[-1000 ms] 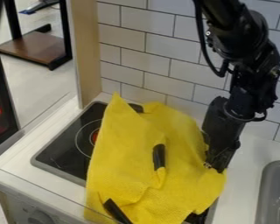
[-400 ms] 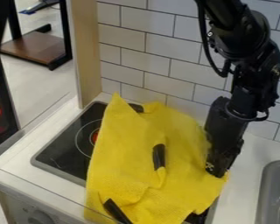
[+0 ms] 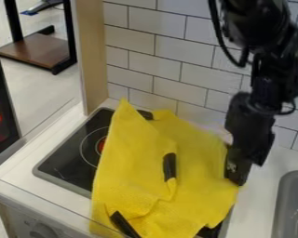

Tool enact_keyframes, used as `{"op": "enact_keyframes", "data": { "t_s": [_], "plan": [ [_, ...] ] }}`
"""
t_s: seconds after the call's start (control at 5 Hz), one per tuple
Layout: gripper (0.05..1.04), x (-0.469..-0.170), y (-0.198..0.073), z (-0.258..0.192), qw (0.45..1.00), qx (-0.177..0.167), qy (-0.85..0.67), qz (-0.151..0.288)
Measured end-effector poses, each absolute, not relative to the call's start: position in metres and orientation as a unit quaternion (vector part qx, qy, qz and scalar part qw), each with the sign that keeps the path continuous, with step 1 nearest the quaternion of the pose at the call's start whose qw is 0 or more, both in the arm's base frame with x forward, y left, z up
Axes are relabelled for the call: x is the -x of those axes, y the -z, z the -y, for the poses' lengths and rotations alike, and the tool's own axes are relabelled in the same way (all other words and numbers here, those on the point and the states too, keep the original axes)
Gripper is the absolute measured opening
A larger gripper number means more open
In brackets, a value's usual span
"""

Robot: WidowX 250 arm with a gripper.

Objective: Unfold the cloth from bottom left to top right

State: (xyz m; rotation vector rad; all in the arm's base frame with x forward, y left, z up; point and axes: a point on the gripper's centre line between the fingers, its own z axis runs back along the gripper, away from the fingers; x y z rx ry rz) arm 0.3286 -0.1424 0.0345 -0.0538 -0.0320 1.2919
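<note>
Camera view: you see the pincer [image 3: 237,177] shift right over the last instants, from over the right side of the yellow cloth [image 3: 130,162] to its right rim. The cloth's broad shape and its dark strips [image 3: 169,167] stay nearly as they were; only that right rim has drawn in slightly. For you, that suggests little unfolding is gained by this shift, and the pincer may be coming away from the cloth rather than pulling it along.

Your cloth lies rumpled across the black stove [image 3: 64,155], its lower end reaching the front of the tabletop [image 3: 260,200]. Folds run through its middle and lower left, so you likely have more opening out to do towards the top right.

Your arm [image 3: 269,88] comes in from the upper right, in front of the tiled wall [image 3: 170,44], and hangs down with the pincer pointing downwards, tipped a little, between the cloth and the grey sink [image 3: 290,204]. You cannot tell whether the pincer is wide or narrow, or whether it has any cloth in its grip; check that before you move on.
</note>
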Motion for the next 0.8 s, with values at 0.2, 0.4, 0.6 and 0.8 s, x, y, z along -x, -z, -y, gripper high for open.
{"op": "enact_keyframes", "data": {
  "t_s": [0.2,0.4,0.6,0.8],
  "plan": [
    [1.006,-0.329,-0.051,0.135,0.800,0.036,-0.599,0.008],
    [0.999,-0.328,-0.076,0.125,0.803,0.063,-0.592,0.020],
    [0.999,-0.323,-0.085,0.121,0.815,0.069,-0.574,0.023],
    [0.999,-0.323,-0.084,0.120,0.816,0.069,-0.573,0.023]
  ]
}}
